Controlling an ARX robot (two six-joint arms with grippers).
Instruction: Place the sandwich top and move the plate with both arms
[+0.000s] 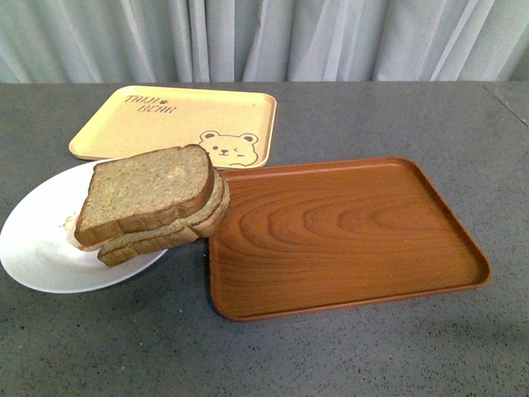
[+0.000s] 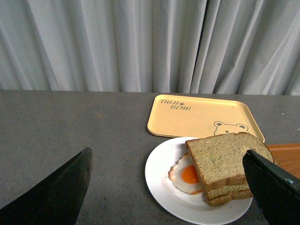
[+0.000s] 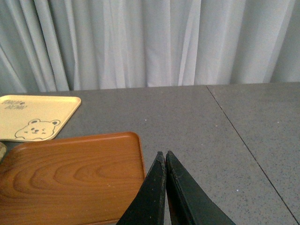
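Sandwich top [image 1: 147, 194] lying askew on lower slice [image 1: 169, 236], both resting on white plate [image 1: 33, 244] at left of grey table [image 1: 372, 356], fried egg [image 2: 185, 174] peeking out beneath. Plate sitting just beside wooden tray [image 1: 347, 231], yellow bear tray [image 1: 182, 116] lying behind. Left gripper [image 2: 167, 154] hanging spread wide, holding nothing. Right gripper [image 3: 163, 154] hovering near wooden tray, fingers pressed together, empty.

Staged lab-type test set, not a home: dark grey speckled surface [image 1: 331, 356] closed off along its far side by pleated pale grey curtain [image 1: 331, 37]
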